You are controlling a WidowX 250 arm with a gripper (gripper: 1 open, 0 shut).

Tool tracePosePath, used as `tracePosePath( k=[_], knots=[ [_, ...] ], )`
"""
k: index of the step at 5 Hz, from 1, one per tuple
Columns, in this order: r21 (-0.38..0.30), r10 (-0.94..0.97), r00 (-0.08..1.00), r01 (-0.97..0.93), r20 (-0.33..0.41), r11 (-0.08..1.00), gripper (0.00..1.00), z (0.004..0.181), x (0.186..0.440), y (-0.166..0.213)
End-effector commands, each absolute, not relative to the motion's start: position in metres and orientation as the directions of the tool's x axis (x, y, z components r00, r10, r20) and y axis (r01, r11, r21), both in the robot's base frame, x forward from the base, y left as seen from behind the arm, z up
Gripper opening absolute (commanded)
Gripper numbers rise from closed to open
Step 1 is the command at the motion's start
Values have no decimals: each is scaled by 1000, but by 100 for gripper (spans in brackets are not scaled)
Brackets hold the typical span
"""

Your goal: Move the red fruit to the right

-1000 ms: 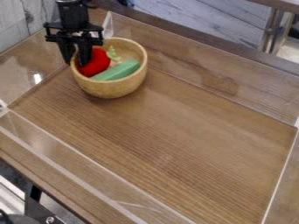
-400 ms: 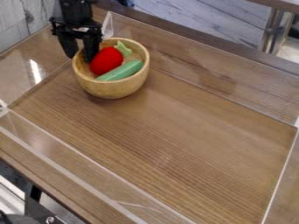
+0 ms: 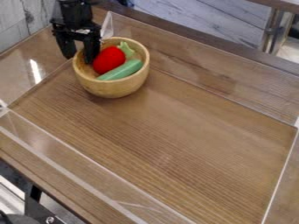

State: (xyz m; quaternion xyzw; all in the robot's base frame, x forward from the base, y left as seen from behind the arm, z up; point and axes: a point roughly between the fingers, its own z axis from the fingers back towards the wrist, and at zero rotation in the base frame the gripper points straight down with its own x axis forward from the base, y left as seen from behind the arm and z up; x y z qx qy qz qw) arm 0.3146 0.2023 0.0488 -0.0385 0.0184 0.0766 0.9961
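Observation:
The red fruit is a small rounded bright red piece lying inside the wooden bowl at the back left of the table. A pale green oblong piece lies in the bowl beside it, to its right. My black gripper hangs over the bowl's left rim, just left of the red fruit. Its fingers are spread open and hold nothing.
The wooden tabletop is ringed by low clear plastic walls. It stretches wide to the right of and in front of the bowl. A metal leg stands beyond the back right wall.
The gripper was open over the bowl's left rim, beside the red fruit; it has moved slightly right, still open. The fruit stays in the bowl, a little further right.

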Motion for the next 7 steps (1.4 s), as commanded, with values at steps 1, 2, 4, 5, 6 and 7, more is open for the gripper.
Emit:
tracePosePath(
  k=[1, 2, 4, 5, 6, 7],
  knots=[
    [-49, 126, 992, -126, 12, 991, 0, 73, 319, 213],
    [-50, 94, 995, -93, 24, 994, 0, 83, 325, 209],
    [-71, 79, 989, -70, 122, 995, 0, 138, 323, 191],
    [-66, 61, 991, -53, 121, 996, 0, 129, 310, 174],
    [-72, 27, 991, -18, 129, 997, 0, 124, 314, 141],
    [-83, -19, 990, 31, 141, 996, 0, 121, 324, 99]
  ],
)
